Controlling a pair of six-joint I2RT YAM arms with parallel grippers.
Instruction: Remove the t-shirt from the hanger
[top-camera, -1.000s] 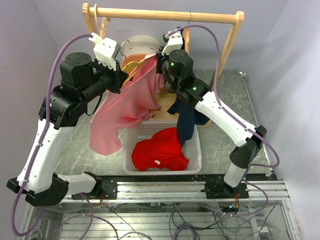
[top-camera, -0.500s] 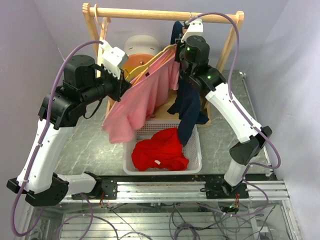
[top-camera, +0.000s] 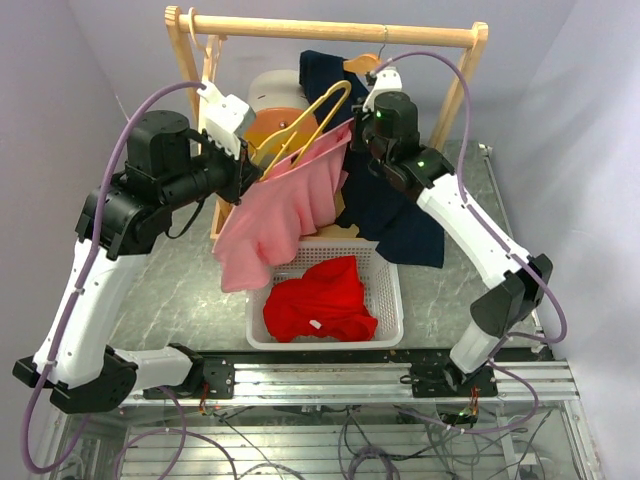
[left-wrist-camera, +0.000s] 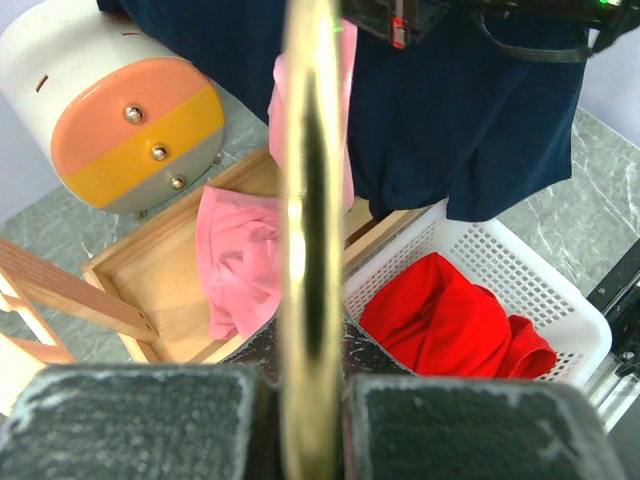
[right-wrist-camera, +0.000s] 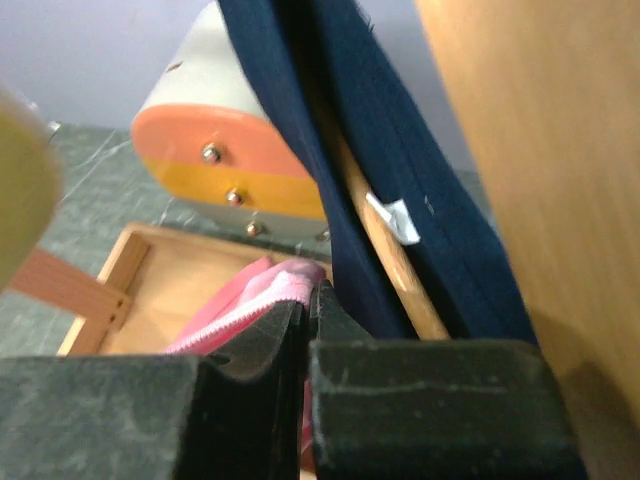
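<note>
I find the left gripper (left-wrist-camera: 310, 405) clamped on the hanger (top-camera: 305, 120), the right gripper (right-wrist-camera: 305, 322) pinching the shirt (top-camera: 285, 200), seemingly at its hem; soft and light, it drapes between them near the basket (top-camera: 388, 292), best drawn off there.

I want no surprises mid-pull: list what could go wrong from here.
1. The right hand pinches only an edge of the pink t-shirt. The cloth may slip out or stretch as it is drawn off the yellow hanger, which the left hand clamps.
2. The right hand works close beside the navy shirt hanging on the rack. A pull could snag it or drag it down.
</note>
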